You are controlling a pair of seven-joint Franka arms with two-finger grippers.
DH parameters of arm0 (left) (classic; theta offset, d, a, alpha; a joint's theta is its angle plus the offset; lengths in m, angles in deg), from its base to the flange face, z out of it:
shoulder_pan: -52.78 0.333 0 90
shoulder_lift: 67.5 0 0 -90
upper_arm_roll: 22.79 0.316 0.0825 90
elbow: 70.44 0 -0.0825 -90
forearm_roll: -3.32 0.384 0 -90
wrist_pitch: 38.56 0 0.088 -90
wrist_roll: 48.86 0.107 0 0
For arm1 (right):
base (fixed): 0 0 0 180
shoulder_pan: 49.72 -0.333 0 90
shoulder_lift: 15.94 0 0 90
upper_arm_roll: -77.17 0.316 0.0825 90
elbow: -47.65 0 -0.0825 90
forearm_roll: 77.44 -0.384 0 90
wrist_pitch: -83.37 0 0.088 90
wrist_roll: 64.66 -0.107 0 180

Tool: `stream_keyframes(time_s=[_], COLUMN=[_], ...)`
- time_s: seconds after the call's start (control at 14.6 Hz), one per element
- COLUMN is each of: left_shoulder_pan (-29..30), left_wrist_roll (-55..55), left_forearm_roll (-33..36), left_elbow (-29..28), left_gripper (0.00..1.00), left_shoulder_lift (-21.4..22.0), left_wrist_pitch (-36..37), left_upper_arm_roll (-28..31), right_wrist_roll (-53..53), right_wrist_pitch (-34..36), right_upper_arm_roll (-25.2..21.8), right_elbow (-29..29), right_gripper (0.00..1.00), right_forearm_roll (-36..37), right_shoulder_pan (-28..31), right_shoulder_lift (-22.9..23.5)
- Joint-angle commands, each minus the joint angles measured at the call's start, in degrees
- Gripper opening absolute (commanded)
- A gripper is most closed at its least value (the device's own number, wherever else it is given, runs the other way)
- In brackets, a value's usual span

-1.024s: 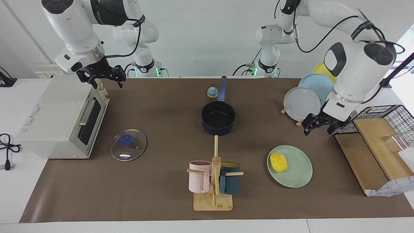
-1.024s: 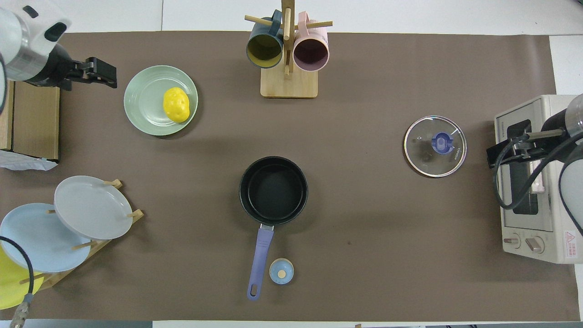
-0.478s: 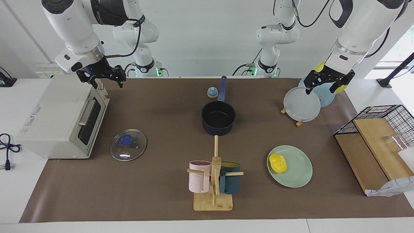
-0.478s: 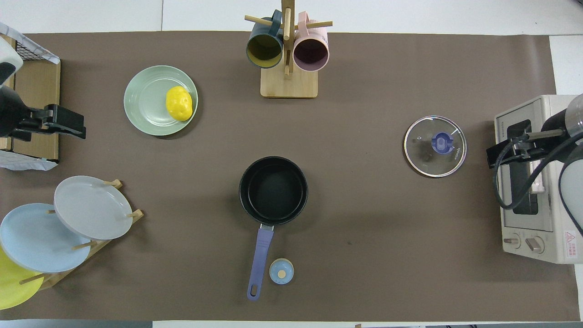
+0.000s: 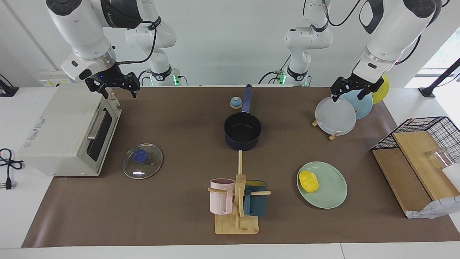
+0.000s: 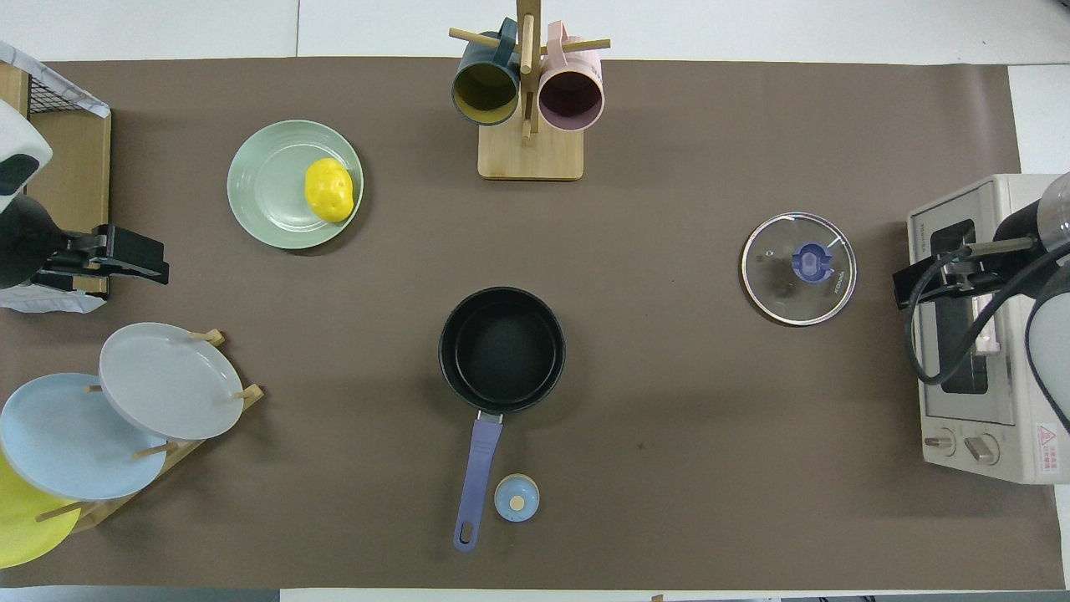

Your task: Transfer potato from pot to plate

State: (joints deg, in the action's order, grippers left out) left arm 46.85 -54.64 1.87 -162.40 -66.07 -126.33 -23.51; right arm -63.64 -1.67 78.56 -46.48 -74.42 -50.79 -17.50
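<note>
— Where was the potato (image 5: 308, 180)?
— On the mint plate (image 5: 330, 194), at its edge toward the empty pot (image 5: 242, 131).
— And the grippers?
— Left gripper (image 5: 352, 89) spread, holding nothing, above the racked plates (image 5: 335, 116). Right gripper (image 5: 115, 86) waited, fingers apart, over the toaster oven (image 5: 68, 131).
— Any writing?
— Lettering on the glass lid (image 6: 798, 267), too small to read.

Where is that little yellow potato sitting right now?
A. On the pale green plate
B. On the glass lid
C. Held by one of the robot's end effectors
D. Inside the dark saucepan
A. The potato lies on the plate, near its rim, while the pot shows only its bare black inside and neither end effector is near it.
</note>
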Motion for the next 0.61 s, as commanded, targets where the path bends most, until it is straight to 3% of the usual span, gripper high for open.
stream_keyframes(time_s=[0.0,0.55], left_shoulder_pan=[-1.6,-0.8], left_wrist_roll=[-0.1,2.5], left_forearm_roll=[-0.8,-0.4], left_elbow=[4.2,2.5], left_gripper=[1.00,1.00], left_shoulder_lift=[-0.5,-0.2], left_wrist_pitch=[2.0,0.0], left_upper_arm_roll=[1.9,1.8], right_wrist_roll=[-0.8,-0.8], right_wrist_pitch=[0.5,0.5], right_upper_arm_roll=[0.4,0.4], right_elbow=[0.1,0.1], right_gripper=[1.00,1.00], right_forearm_roll=[-0.5,-0.5], right_shoulder_pan=[0.6,0.6], right_shoulder_lift=[-0.4,-0.4])
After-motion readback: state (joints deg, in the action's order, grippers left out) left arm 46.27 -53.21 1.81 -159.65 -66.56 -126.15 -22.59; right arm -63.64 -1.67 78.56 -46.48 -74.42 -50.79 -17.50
